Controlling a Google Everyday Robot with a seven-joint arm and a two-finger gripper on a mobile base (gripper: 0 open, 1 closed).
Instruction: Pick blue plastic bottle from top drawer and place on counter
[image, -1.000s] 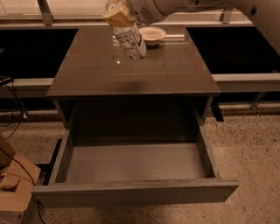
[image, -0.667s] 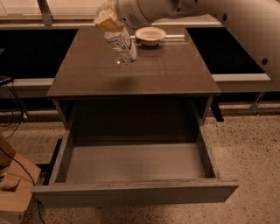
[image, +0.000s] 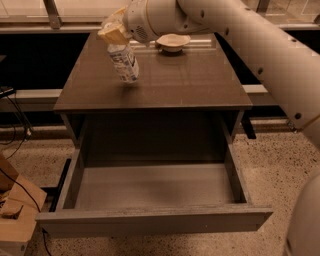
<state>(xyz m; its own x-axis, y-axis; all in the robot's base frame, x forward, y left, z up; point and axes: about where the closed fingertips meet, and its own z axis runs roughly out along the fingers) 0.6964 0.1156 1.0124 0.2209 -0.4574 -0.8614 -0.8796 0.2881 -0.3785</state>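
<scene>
Plainly, jaws clamp the blue plastic bottle (image: 124, 63), hiding its cap, over the counter (image: 190, 77).

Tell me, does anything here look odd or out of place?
Only the blue plastic bottle: it hangs tilted, clamped in the gripper over the left side of the counter, rather than standing. The top drawer is pulled wide open. The pale bowl at the back sits upright; nothing looks spilled or broken.

Pincer (image: 114, 34) with bottle (image: 124, 62) above counter (image: 190, 80), left
</scene>
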